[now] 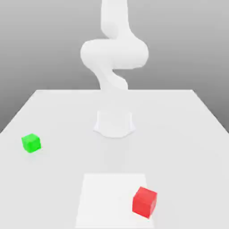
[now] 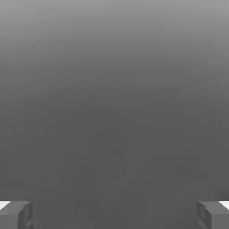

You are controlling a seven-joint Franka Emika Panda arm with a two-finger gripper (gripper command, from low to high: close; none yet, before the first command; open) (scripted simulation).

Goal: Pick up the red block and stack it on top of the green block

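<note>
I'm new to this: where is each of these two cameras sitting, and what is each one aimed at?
Exterior view: off the arm, above the white table, facing the white arm and its base, with the green block at the exterior view's left and the red block near the front.
Hand view: on the hand, looking past two grey fingertips set wide apart, at plain grey.
Shared: the plain grey backdrop, and the robot itself, in different parts.

A white table [image 1: 58, 116] stands before a plain grey backdrop [image 1: 40, 40].
</note>
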